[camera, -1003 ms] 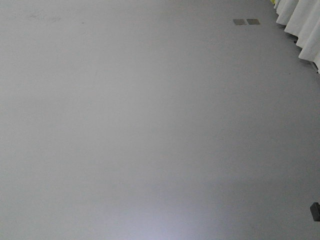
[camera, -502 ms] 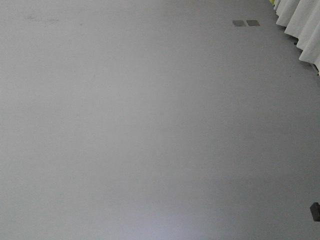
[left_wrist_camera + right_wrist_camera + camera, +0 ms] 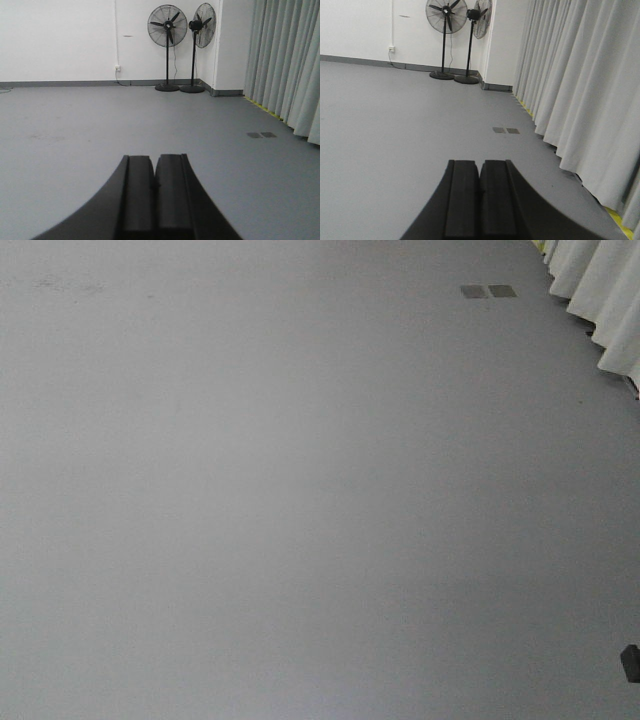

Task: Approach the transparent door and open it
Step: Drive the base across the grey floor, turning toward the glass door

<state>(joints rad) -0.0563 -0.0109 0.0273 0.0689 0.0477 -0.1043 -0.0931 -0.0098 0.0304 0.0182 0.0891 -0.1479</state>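
Note:
The transparent door is out of view in every frame. My left gripper [image 3: 154, 159] is shut and empty, pointing over bare grey floor toward the far white wall. My right gripper [image 3: 479, 163] is shut and empty, pointing along the floor beside the long curtain. Neither gripper shows in the front view, which looks down at plain grey floor.
Two black pedestal fans [image 3: 167, 26] [image 3: 446, 15] stand by the far wall. A white column [image 3: 231, 45] stands at the corner. Pale curtains [image 3: 580, 85] [image 3: 600, 300] [image 3: 285, 65] hang along the right side. Two dark floor plates [image 3: 487, 291] [image 3: 505, 130] lie near them. A wall socket [image 3: 117, 67] shows.
The floor plates and curtain foot have slid slightly down and left in the front view, so the base is moving forward. Both grippers stay shut.

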